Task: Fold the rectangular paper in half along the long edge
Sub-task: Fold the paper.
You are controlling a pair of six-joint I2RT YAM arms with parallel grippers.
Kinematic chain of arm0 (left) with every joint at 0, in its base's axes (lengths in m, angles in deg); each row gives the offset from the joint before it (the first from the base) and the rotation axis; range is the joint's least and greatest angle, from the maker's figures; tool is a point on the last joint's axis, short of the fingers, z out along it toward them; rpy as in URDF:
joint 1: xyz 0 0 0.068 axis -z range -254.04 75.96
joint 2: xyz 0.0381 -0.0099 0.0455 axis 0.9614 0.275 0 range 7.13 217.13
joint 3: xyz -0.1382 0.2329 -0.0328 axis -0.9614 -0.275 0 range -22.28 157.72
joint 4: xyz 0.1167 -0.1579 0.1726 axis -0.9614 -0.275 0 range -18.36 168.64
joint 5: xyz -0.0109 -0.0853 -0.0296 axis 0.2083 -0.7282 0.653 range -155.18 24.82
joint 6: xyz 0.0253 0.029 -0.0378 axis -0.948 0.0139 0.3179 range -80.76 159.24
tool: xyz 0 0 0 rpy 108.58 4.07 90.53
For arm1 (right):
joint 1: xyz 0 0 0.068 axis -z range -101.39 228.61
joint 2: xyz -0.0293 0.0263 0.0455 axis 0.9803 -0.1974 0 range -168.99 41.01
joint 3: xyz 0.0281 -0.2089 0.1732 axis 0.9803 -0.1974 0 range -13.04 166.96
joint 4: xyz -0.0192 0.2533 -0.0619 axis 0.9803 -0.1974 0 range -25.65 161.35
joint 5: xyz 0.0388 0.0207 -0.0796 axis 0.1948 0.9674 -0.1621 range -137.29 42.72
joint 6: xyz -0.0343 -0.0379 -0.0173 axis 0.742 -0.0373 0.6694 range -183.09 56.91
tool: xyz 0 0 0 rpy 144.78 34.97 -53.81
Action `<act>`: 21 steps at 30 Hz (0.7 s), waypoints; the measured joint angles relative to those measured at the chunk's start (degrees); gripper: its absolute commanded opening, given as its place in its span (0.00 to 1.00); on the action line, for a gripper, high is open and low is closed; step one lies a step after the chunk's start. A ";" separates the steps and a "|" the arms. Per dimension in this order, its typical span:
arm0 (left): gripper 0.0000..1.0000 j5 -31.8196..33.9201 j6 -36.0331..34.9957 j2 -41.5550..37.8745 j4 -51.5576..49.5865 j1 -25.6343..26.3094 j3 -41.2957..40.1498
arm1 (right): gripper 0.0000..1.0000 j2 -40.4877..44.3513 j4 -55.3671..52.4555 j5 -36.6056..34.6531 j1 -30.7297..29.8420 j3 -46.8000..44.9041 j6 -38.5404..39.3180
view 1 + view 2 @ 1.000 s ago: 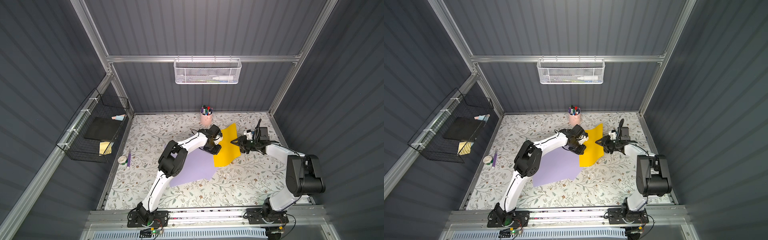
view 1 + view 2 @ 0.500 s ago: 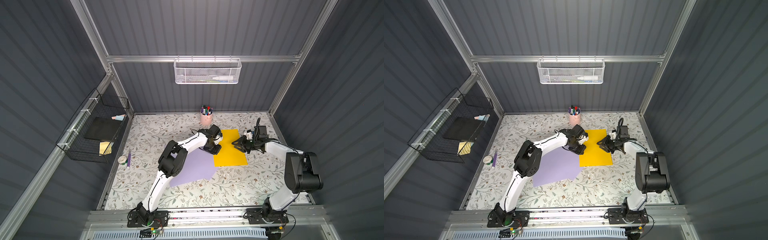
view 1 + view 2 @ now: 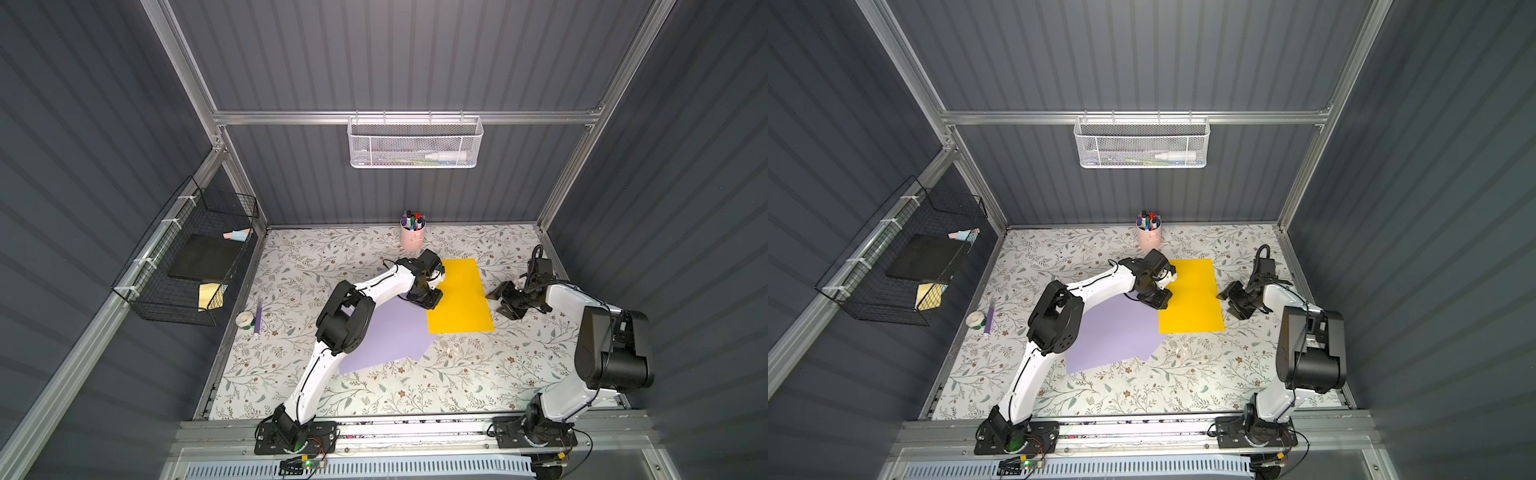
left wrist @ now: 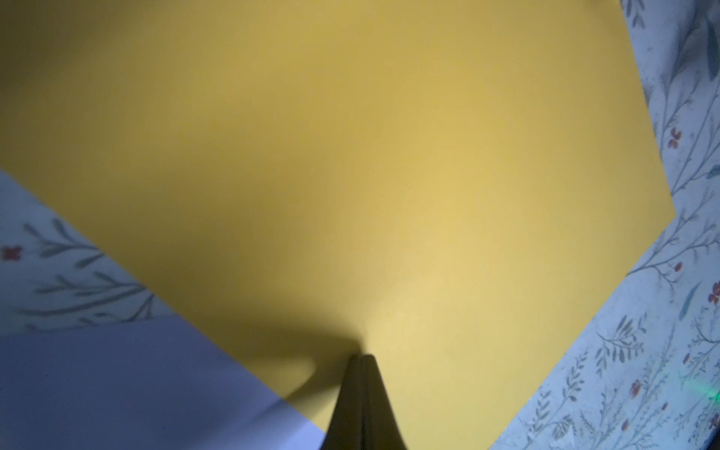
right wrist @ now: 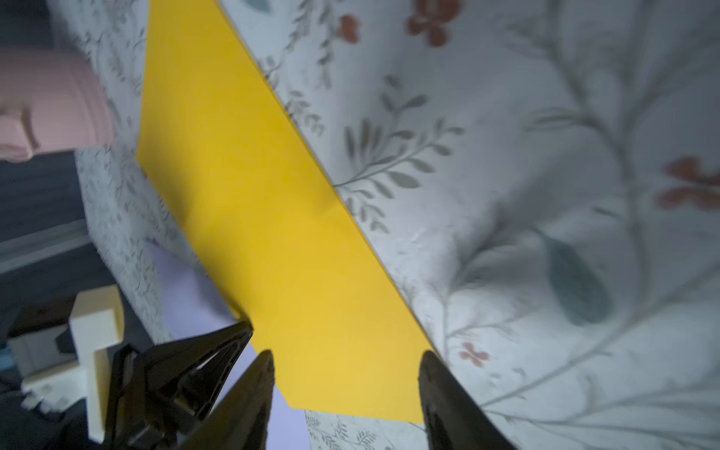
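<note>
The yellow rectangular paper lies flat on the floral table, its near left corner overlapping a purple sheet. My left gripper is shut, and its tip presses down on the yellow paper near its left edge. Just beyond the paper's right edge, my right gripper stands open and holds nothing. In the right wrist view its gripper frames the paper, with the fingers low over the table.
A pink pen cup stands behind the paper near the back wall. A tape roll and a purple pen lie at the table's left edge. A black wire basket hangs on the left wall, a white mesh basket on the back wall.
The paper's right side, raised in the right gripper a second ago, came down flat. The right gripper opened, let go and drew back to the right. The left gripper has not moved.
</note>
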 measured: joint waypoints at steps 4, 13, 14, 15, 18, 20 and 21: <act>0.00 -0.02 0.00 -0.07 0.20 0.00 -0.22 | 0.66 0.07 -4.83 -3.54 -0.22 -0.61 0.22; 0.00 -0.04 0.00 -0.13 0.37 0.00 -0.39 | 0.67 -5.84 -5.53 0.87 -4.11 2.40 0.52; 0.00 -0.07 0.00 -0.13 0.39 0.00 -0.44 | 0.67 -7.15 -5.31 1.84 -5.07 3.78 0.46; 0.00 -0.04 0.00 -0.15 0.44 0.00 -0.48 | 0.67 -8.46 -5.11 2.99 -5.81 5.05 0.39; 0.00 -0.04 0.00 -0.24 0.55 0.00 -0.59 | 0.66 -12.59 -4.33 5.64 -8.35 9.60 0.11; 0.00 -0.04 0.00 -0.31 0.70 0.00 -0.74 | 0.60 -14.71 -3.85 6.49 -9.84 12.04 0.07; 0.00 -0.04 0.00 -0.39 0.87 0.00 -0.92 | 0.55 -15.78 -3.74 6.71 -10.47 13.27 -0.02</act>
